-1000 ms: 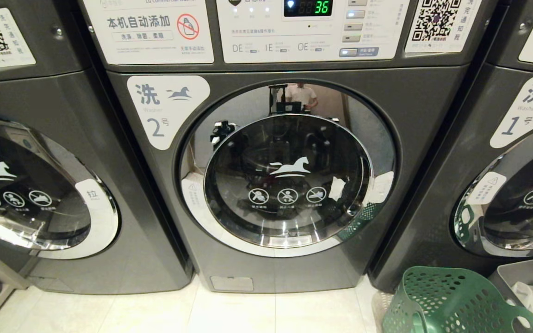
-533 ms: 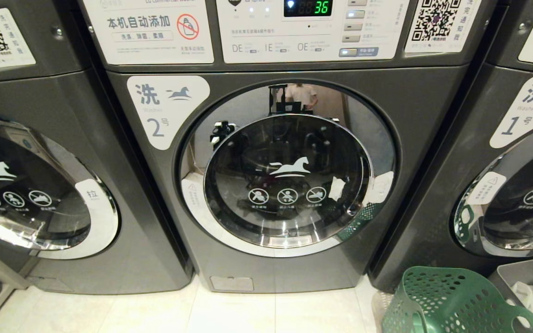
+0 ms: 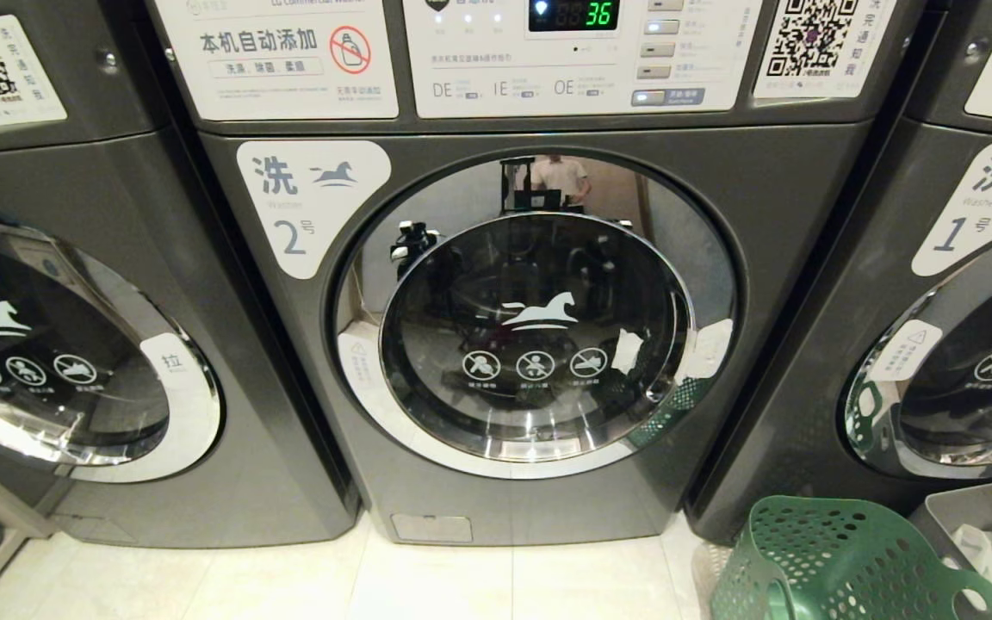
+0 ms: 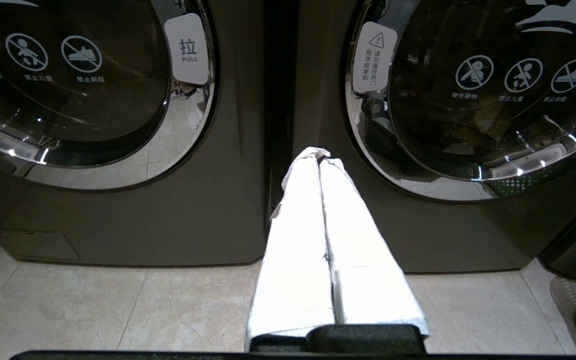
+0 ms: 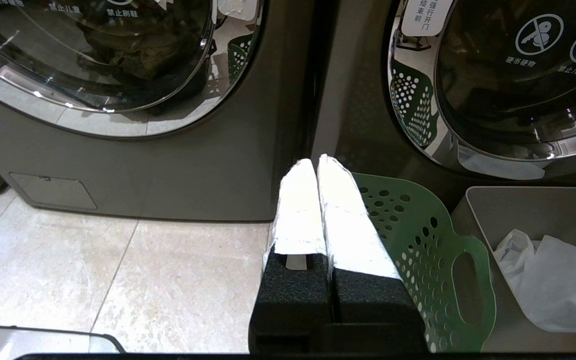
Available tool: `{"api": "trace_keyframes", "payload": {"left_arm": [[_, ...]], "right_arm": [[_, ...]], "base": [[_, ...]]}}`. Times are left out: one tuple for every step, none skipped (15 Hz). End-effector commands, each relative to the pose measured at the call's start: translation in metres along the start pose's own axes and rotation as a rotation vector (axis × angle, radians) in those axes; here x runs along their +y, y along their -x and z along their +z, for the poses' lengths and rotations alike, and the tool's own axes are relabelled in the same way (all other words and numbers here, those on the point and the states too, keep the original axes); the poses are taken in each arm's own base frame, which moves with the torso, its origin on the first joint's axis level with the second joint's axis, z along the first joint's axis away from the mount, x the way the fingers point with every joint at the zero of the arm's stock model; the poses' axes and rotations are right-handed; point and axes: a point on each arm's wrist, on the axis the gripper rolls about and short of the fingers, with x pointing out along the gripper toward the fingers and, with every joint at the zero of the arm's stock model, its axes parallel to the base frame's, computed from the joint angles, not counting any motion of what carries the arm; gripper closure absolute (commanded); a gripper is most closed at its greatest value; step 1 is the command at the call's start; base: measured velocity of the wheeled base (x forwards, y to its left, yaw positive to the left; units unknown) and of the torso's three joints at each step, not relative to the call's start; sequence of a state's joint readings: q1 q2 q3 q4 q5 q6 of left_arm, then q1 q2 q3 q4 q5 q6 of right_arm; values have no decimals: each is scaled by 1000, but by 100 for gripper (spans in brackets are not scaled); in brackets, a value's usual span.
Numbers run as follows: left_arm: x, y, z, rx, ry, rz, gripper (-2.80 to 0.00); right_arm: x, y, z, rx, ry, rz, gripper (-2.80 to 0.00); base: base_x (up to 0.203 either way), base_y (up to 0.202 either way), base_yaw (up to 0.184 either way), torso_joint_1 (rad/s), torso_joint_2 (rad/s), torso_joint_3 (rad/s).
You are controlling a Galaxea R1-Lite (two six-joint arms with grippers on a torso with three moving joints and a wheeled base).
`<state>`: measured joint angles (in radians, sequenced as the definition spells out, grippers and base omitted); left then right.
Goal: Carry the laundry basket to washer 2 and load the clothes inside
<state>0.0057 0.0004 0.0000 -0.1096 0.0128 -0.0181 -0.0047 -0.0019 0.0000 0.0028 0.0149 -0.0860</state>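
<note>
Washer 2 (image 3: 771,215), with its white "2" label (image 3: 294,237), stands straight ahead, its round glass door (image 3: 539,336) closed. The green laundry basket (image 3: 840,560) sits on the floor at its lower right corner, and no garment shows in the part I see. Behind the door glass lies a dull crumpled mass (image 5: 133,45); I cannot tell whether it is the clothes. Neither arm is in the head view. My left gripper (image 4: 320,155) is shut and empty, low before the gap left of washer 2. My right gripper (image 5: 315,162) is shut and empty, just left of the basket (image 5: 418,240).
A plain grey bin (image 5: 543,210) holding white bag-like material (image 5: 543,280) stands right of the basket, before washer 1 (image 3: 806,413). Another washer (image 3: 117,215) is on the left. Pale tiled floor (image 3: 375,577) lies in front of the machines.
The scene holds still. Only the dark reflection of an arm in the door's chrome ring has shifted slightly upward.
</note>
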Motion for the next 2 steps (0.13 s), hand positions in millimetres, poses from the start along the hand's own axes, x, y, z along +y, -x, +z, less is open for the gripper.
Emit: {"api": "trace_keyframes", "payload": {"left_arm": [[0,-2,-11,37,0,1,0],[0,-2,-11,37,0,2,0]], "right_arm": [[0,0,-1,7,1,1,0],[0,0,-1,7,1,1,0]], "base": [[0,0,0,0,0,0],[0,0,0,0,0,0]]}}
